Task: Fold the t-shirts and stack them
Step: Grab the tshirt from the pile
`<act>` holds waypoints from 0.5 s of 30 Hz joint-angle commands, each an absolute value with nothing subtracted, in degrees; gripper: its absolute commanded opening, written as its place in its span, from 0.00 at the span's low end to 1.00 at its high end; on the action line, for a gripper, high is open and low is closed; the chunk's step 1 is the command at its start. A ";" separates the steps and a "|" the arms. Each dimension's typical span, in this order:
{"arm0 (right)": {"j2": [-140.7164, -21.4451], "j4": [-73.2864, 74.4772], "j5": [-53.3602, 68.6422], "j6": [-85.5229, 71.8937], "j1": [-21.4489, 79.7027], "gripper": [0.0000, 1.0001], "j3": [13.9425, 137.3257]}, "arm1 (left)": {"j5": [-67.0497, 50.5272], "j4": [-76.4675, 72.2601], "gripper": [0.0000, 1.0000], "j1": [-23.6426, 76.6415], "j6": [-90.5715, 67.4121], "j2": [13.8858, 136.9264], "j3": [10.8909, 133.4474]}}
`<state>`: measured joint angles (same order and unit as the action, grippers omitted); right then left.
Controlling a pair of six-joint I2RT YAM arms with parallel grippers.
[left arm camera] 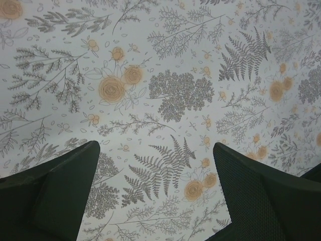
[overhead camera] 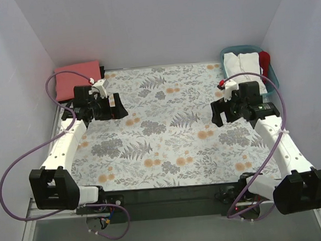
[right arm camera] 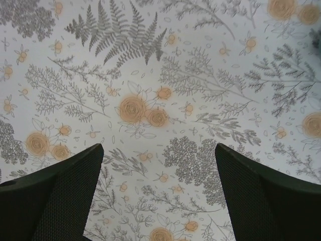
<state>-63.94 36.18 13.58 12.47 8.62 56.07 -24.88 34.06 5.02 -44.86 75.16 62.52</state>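
Note:
A folded coral-pink t-shirt [overhead camera: 76, 78] lies at the far left corner of the table. A white t-shirt [overhead camera: 242, 64] and a bright red t-shirt [overhead camera: 265, 59] lie in the teal tub [overhead camera: 273, 78] at the far right. My left gripper [overhead camera: 115, 109] is open and empty, just right of and nearer than the pink shirt, over the floral cloth [overhead camera: 166, 125]. My right gripper [overhead camera: 222, 115] is open and empty, just in front of the tub. In the left wrist view my left gripper [left arm camera: 156, 175] has only cloth under it. So does my right gripper [right arm camera: 159, 175] in the right wrist view.
White walls close the table in on the left, back and right. A purple cable [overhead camera: 20, 163] loops off each arm at the table's sides.

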 commanded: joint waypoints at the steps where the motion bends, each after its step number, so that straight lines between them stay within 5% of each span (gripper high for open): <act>1: -67.75 35.07 17.66 14.33 5.20 0.98 65.81 | -25.92 35.77 0.97 5.27 -41.49 76.19 68.37; 15: -111.07 35.77 18.29 15.56 -13.00 0.98 114.93 | -34.28 33.13 0.97 5.27 -44.47 79.45 73.39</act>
